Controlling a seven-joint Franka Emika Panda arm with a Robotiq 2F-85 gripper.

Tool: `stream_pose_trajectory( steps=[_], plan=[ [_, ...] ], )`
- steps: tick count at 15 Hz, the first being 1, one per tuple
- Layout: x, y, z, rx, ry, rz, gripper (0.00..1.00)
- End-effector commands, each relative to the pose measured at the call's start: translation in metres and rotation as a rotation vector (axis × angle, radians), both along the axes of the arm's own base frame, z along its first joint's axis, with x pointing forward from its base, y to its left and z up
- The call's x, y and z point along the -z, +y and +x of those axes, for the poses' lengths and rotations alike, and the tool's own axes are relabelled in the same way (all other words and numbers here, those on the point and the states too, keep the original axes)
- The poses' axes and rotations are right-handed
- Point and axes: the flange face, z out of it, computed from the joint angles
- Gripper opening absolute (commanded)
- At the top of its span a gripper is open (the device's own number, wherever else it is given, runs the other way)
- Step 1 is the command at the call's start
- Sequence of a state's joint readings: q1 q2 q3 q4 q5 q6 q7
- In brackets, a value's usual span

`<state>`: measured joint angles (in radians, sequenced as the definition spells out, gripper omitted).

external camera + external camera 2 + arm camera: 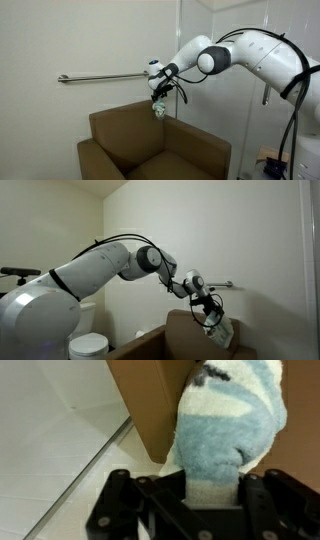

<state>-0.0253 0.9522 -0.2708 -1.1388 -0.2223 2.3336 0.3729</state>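
My gripper [214, 488] is shut on a fuzzy light-blue and white sock [225, 420] that hangs from the jaws. In both exterior views the gripper [159, 101] [213, 319] holds the sock [159, 110] [221, 332] just above the top edge of the backrest of a brown armchair [150, 145]. In the wrist view the brown backrest [150, 400] is right behind the sock. The white arm reaches across from the side.
A metal grab bar [100, 77] is fixed on the white wall behind the chair. A white toilet [88, 345] stands next to the arm's base. A glass panel edge [181, 60] runs down beside the chair. Cables [290, 130] hang from the arm.
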Motion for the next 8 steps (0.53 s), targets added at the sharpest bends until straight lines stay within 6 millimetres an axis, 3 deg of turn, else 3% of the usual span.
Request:
stream_pose_trajectory(
  steps=[1, 4, 8],
  plan=[
    [0.0, -0.001, 0.0, 0.001, 0.001, 0.0, 0.06],
    [0.018, -0.011, -0.004, 0.029, 0.006, 0.022, 0.04],
    [0.078, -0.001, 0.007, 0.028, 0.001, 0.1, 0.06]
  ],
)
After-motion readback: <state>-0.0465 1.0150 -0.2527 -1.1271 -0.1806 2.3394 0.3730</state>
